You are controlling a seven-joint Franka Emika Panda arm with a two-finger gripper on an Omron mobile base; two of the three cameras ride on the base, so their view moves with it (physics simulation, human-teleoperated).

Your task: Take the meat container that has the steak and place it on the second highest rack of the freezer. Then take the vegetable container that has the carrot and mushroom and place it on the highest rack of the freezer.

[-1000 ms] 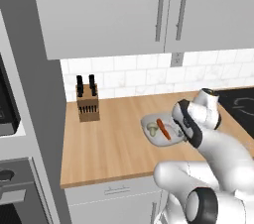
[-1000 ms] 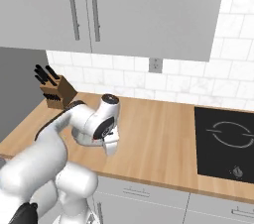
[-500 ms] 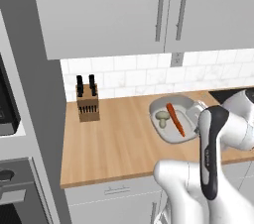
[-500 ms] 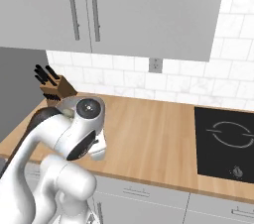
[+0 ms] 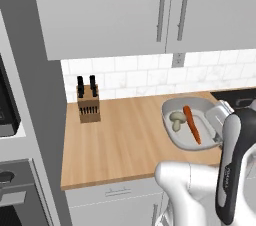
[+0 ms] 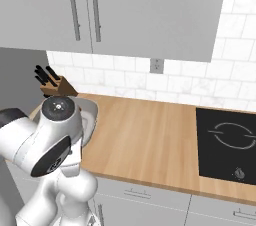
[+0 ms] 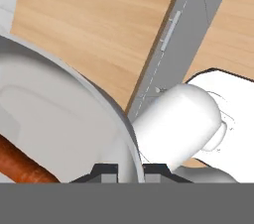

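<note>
The vegetable container (image 5: 186, 140) is a pale rounded-corner tray, held above the front right part of the counter. Inside it lie the orange carrot (image 5: 192, 124) and the beige mushroom (image 5: 176, 120). My gripper (image 5: 217, 126) is shut on the tray's right rim. In the hand view the rim (image 7: 111, 119) runs down between the two dark fingertips of the gripper (image 7: 131, 169), and one end of the carrot (image 7: 22, 164) shows at lower left. From the right base view the tray (image 6: 89, 116) peeks out behind my arm. The meat container, the steak and the freezer are out of view.
A wooden knife block (image 5: 88, 104) stands at the back left of the wood counter (image 5: 120, 140). Grey wall cabinets (image 5: 150, 10) hang overhead. A black cooktop (image 6: 230, 142) lies to the right. A dark oven (image 5: 6, 115) sits in the tall unit at left.
The tray with carrot and mushroom has come up off the counter and moved right and nearer the front edge. My arm has swung round with it.
</note>
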